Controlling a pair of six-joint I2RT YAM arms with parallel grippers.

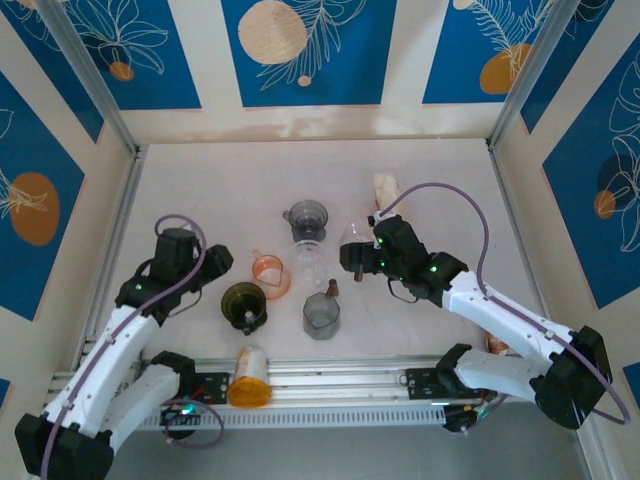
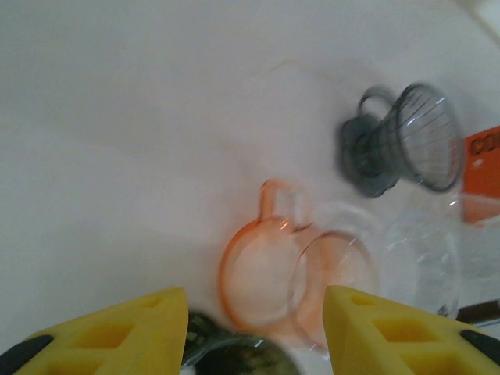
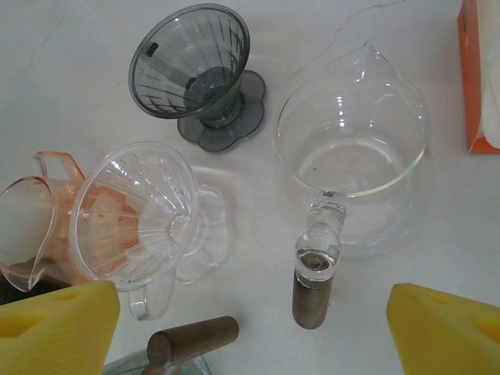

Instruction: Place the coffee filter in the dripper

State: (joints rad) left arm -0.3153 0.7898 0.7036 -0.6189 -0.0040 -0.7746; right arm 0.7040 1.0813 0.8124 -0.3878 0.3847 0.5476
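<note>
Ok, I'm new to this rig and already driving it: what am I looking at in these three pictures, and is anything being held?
Two robot arms, the left arm and the right arm, are bolted at the near edge of a white table. The wide picture looks down from above and behind them. The other two come from a camera on each wrist, with that arm's yellow fingers at the bottom. On the table are a grey dripper, a clear dripper beside an orange cup, a glass carafe and an orange box. The left fingers are about half open, the right fingers are spread open, and both hold nothing.
</note>
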